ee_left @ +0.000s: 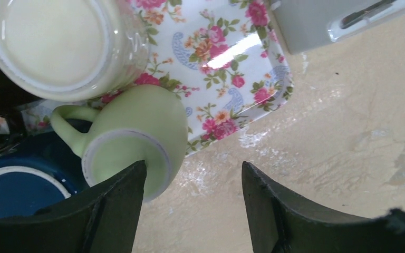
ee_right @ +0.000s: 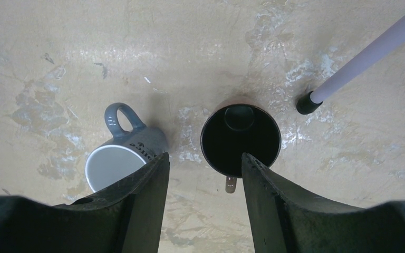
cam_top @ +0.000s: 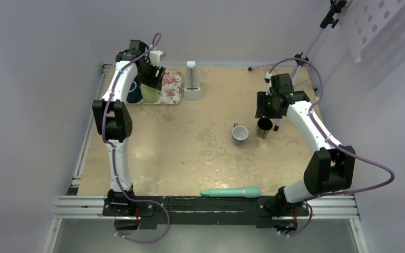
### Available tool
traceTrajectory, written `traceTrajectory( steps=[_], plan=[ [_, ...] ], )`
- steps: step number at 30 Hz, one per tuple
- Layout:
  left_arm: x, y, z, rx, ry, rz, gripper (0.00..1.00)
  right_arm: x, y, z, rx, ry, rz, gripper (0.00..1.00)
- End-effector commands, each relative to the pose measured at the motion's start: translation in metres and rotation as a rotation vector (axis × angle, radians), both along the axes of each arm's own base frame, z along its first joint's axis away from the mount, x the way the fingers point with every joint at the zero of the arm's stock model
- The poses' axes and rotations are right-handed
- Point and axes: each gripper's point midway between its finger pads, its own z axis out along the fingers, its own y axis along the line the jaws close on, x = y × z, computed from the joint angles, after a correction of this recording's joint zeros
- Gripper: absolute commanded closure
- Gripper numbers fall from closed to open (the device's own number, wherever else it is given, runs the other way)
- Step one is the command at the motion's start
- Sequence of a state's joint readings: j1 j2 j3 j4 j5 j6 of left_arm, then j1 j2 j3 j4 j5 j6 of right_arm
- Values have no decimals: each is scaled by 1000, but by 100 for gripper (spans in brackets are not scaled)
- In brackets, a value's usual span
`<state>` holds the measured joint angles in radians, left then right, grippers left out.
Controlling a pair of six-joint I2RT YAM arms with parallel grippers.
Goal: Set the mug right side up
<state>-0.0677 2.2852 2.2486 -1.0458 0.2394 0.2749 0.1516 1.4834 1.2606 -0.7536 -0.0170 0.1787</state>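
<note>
Lilac walls (cam_top: 216,26) close in on three sides of a tan desk (cam_top: 190,158) whose top is scuffed with pale, chalky patches. From my overhead feed, a floral tray (cam_top: 173,89) lies at about 11 o'clock on the desk. A teal tube (cam_top: 231,192) lies at 6 o'clock along the near edge. A tripod leg (ee_right: 358,58) plants its black foot on the desk at roughly 2 o'clock.

The green mug (ee_left: 137,132) stands upside down at the tray's near edge. It is pale and matte, and its flat base with a whitish unglazed ring faces my left wrist camera. Its handle sticks out at 9 o'clock in that view, towards a blue mug (ee_left: 21,184) that is also base up. A cream mug (ee_left: 52,42) stands inverted just beyond it at 11 o'clock.

My left jaws are spread with the green mug's edge and bare desk between them. One finger (ee_left: 121,211) overlaps the green mug's base rim, and I cannot tell whether it touches.

My right jaws are also spread and grip nothing. They hang over a black mug (ee_right: 240,137) and a grey mug (ee_right: 121,158), both mouth up, right of the desk's centre.
</note>
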Motion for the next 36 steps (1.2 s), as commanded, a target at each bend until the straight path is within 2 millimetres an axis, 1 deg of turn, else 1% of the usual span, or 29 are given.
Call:
traceTrajectory(
  steps=[1,5,7,9,12,14,16,18,19,20,23,25,26,28,29,31,33,34,35,36],
  plan=[
    [-31,-49,-4,-174,100,-71,31,1,-1,20,-14,-53,12,44],
    [-42,-65,-7,-204,128,-124,31,2,-1,23,-15,-59,16,44],
    [-47,-82,-4,-225,132,-171,31,3,-1,25,-16,-62,18,44],
    [-46,-92,3,-254,116,-183,30,4,-1,28,-17,-64,18,44],
    [-37,-98,27,-286,60,-181,28,6,-1,29,-18,-64,20,44],
    [-34,-96,51,-277,-2,-218,24,6,-1,30,-18,-63,21,44],
    [-34,-88,77,-245,-83,-285,20,5,-1,28,-19,-56,20,44],
    [-34,-73,96,-196,-173,-359,17,4,-1,25,-19,-46,19,44],
    [-32,-62,102,-166,-214,-378,15,3,-1,23,-20,-39,17,44],
    [-26,-49,103,-120,-252,-396,15,3,-1,21,-18,-35,15,44],
    [0,-7,94,17,-284,-350,20,2,-1,21,-17,-32,12,44],
    [19,8,83,75,-276,-322,25,3,0,23,-16,-33,14,44],
    [27,13,76,97,-276,-316,28,3,1,24,-16,-30,15,44],
    [40,14,62,117,-293,-335,33,2,0,26,-19,-25,18,44],
    [43,13,56,117,-303,-364,34,2,-2,28,-30,-26,12,44],
    [41,7,43,92,-319,-453,34,1,-5,31,-44,-27,3,44],
    [38,6,31,71,-319,-515,33,0,-5,33,-44,-30,0,44],
    [38,7,24,71,-314,-528,33,-2,-5,33,-42,-32,-2,44],
    [40,8,22,79,-317,-535,33,-3,-5,33,-41,-32,-3,44],
    [44,9,15,85,-317,-536,33,-3,-5,33,-38,-33,-5,44]
  ],
)
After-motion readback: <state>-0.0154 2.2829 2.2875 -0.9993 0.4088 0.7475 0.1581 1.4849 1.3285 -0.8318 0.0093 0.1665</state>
